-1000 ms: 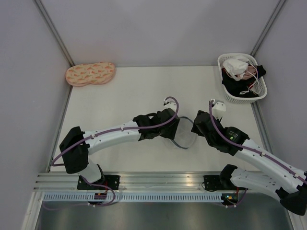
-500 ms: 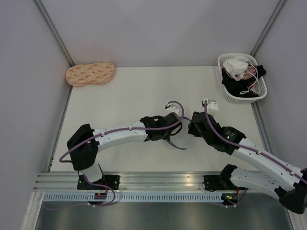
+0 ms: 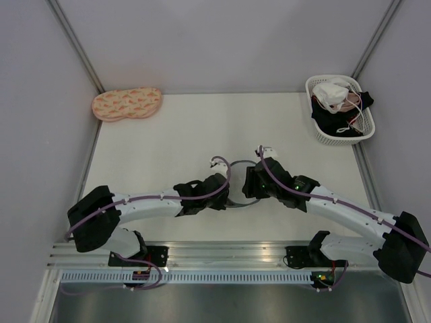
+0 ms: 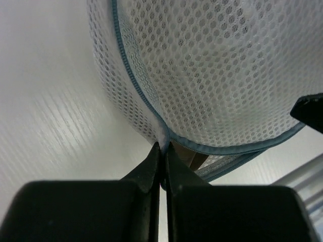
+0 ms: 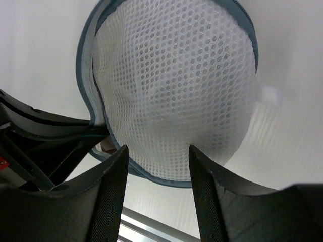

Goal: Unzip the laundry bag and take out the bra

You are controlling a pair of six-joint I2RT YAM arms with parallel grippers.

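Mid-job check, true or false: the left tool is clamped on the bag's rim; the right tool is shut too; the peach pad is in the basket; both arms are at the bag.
Left tool clamped on the rim: true. The left tool is pinched shut on the laundry bag at its blue-grey edge.
Right tool shut: false. The right tool is open, with the mesh dome showing between its fingers.
Pad in the basket: false. The peach pad lies at the table's far left; the basket sits far right.
Both arms at the bag: true.
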